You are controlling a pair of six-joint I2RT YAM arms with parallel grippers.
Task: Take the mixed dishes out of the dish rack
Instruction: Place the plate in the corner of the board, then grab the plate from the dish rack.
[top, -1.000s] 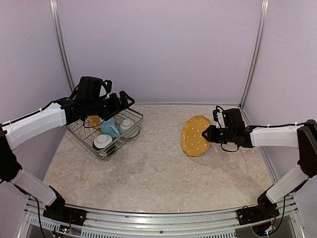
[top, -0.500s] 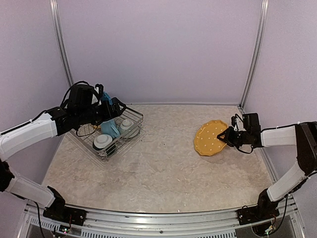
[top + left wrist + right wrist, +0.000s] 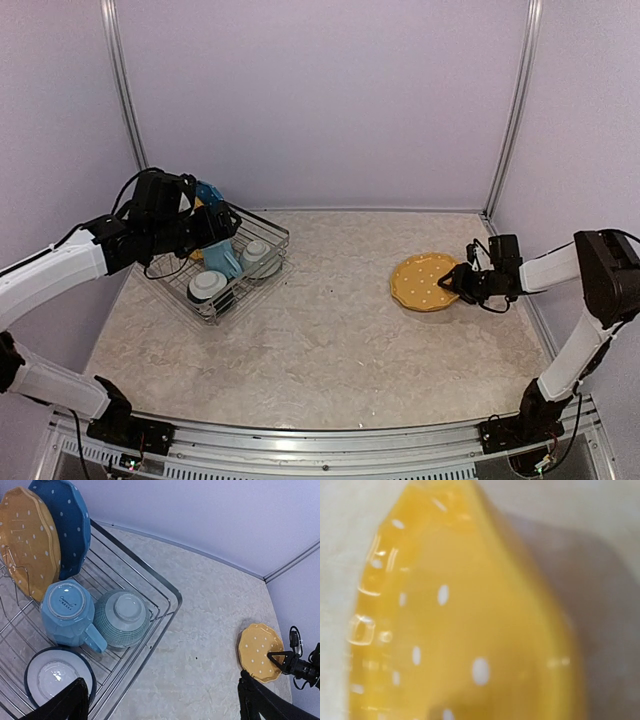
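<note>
The dish rack (image 3: 268,232) stands at the left and also shows in the left wrist view (image 3: 166,589). It holds an orange-yellow dotted plate (image 3: 27,542) and a blue dotted plate (image 3: 64,522) upright, a light blue mug (image 3: 66,611) upside down, a ribbed bowl (image 3: 121,617) and a white bowl with a dark band (image 3: 56,674). My left gripper (image 3: 224,222) hovers over the rack, open and empty, its fingers (image 3: 62,705) spread wide. My right gripper (image 3: 453,281) is opening at the right rim of the second orange-yellow plate (image 3: 424,281), which lies nearly flat on the table. That plate (image 3: 470,630) fills the blurred right wrist view.
The marble-patterned tabletop (image 3: 330,320) spreads between the rack and the plate. Lilac walls close the back and both sides, with metal posts (image 3: 512,110) at the back corners.
My right arm has carried the orange-yellow plate right and lowered it from upright to nearly flat on the table. My left arm has drawn back to the left, uncovering the blue plate.
</note>
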